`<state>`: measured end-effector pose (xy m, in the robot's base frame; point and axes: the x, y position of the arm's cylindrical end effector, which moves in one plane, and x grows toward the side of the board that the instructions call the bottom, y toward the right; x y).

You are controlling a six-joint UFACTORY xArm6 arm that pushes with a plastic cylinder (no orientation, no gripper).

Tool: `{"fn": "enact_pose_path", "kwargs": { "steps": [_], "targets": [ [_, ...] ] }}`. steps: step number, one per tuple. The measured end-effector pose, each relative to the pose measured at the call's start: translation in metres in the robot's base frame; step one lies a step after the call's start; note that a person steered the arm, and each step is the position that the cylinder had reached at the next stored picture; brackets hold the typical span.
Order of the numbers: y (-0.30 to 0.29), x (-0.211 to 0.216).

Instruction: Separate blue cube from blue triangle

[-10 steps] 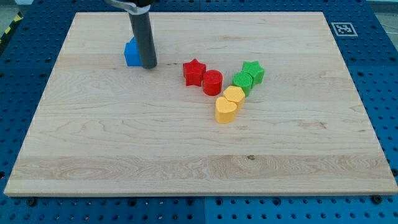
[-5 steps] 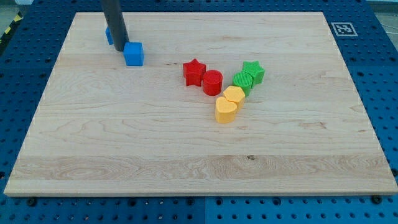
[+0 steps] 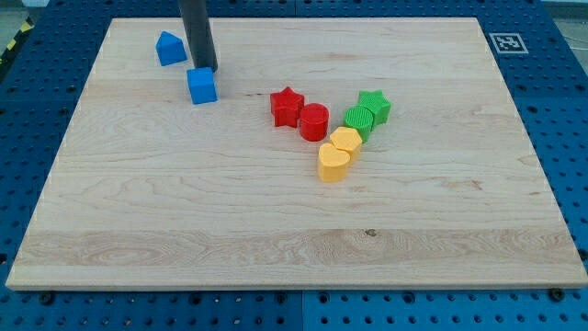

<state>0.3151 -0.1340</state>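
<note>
Blue cube [image 3: 202, 85] | touching my tip [image 3: 208, 71], just below | blue triangle [image 3: 170, 48] apart, upper-left | no jaws

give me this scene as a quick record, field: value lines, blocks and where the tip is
surface: wooden board on a blue pegboard
my tip: just above the blue cube, at its top edge
blue cube: upper left area
blue triangle: up and left of the cube, clear gap between them
red pair: red star touching red cylinder
green pair: green star against a second green block
yellow pair: two yellow blocks touching, below the green ones
marker: tag at the board's top right corner
</note>
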Motion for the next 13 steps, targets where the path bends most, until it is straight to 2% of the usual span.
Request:
{"fn": "enact_pose_path", "kwargs": {
  "steps": [5,9,13],
  "targets": [
    [-0.007,0.041],
    [-0.005,0.099],
    [0.03,0.142]
  ]
}}
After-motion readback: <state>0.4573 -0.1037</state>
